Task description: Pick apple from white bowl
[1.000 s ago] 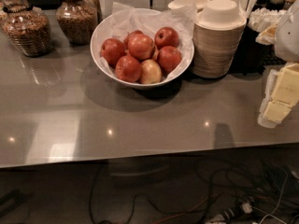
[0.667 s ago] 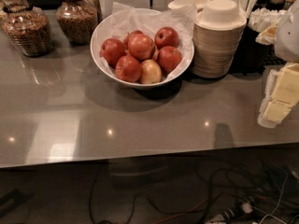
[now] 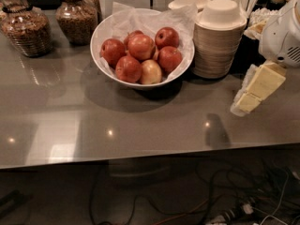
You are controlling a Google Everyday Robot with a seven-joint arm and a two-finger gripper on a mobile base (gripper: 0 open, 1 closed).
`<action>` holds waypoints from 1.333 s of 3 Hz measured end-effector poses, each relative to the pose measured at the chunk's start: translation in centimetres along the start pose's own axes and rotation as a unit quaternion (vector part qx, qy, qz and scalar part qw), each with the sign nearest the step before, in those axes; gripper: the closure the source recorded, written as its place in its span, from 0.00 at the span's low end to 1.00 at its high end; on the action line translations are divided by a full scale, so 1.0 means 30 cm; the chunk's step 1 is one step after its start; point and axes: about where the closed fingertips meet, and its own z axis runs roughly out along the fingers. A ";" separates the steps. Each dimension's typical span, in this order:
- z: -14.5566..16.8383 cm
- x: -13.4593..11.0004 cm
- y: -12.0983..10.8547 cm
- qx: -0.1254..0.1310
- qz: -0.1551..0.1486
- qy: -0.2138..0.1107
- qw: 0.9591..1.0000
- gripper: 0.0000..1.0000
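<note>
The white bowl (image 3: 97, 43), lined with crumpled white paper, stands at the back middle of the grey counter. It holds several apples. The lighter orange-red apple (image 3: 141, 46) sits on top near the middle of the pile. A pale yellow-pink apple (image 3: 151, 72) lies at the front, with darker red apples around them. My gripper (image 3: 246, 102), with pale yellow pads, hangs over the counter at the right, in front of and to the right of the bowl. It is well apart from the bowl and holds nothing.
A stack of beige disposable bowls (image 3: 219, 36) stands directly right of the white bowl, between it and my gripper. Two glass jars of snacks (image 3: 28, 29) (image 3: 77, 15) stand at the back left. The counter's front edge (image 3: 140, 157) runs across the view, with cables on the floor below.
My gripper has moved left and slightly up, closer to the stack of beige bowls. The bowl and the apples have not moved.
</note>
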 end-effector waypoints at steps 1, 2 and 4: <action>0.054 -0.107 -0.071 0.026 0.019 -0.074 0.997 0.00; 0.094 -0.245 -0.140 0.029 0.020 -0.131 0.991 0.00; 0.177 -0.523 -0.285 0.007 -0.007 -0.203 0.979 0.00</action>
